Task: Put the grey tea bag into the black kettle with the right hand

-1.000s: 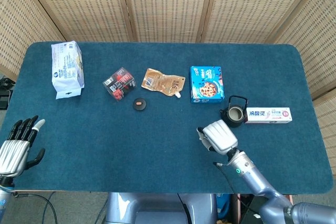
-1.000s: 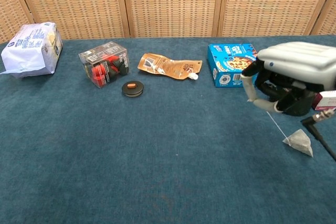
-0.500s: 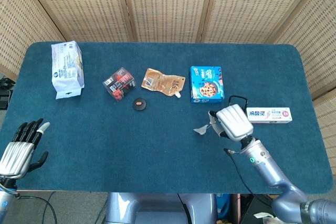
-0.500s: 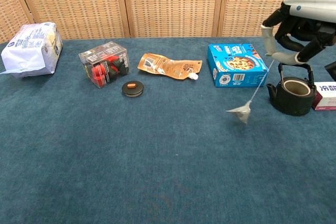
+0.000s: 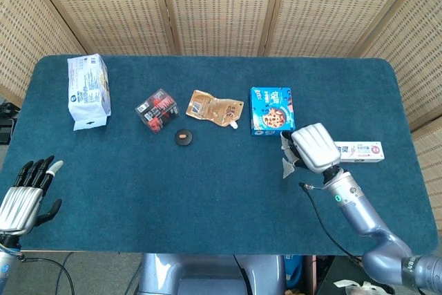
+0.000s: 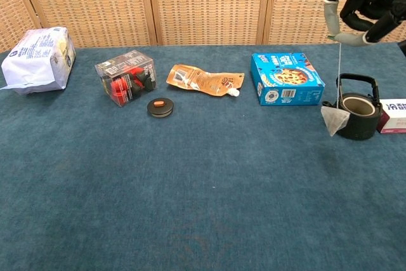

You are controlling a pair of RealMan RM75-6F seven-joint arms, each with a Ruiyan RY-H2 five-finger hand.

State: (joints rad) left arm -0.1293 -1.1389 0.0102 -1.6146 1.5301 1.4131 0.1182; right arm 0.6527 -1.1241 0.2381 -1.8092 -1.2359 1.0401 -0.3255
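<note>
Tea bag (image 6: 332, 120), grey, dangling on its string from the right hand (image 6: 357, 6), pinched there between fingertips high above the tabletop (image 6: 190, 182). Hangs in front of the black kettle (image 6: 356, 114), at its near-left side, not over the open mouth. Needs carrying slightly right and away before lowering. Left hand (image 5: 24, 195) idle at the near-left edge, holding nothing, fingers apart.
</note>
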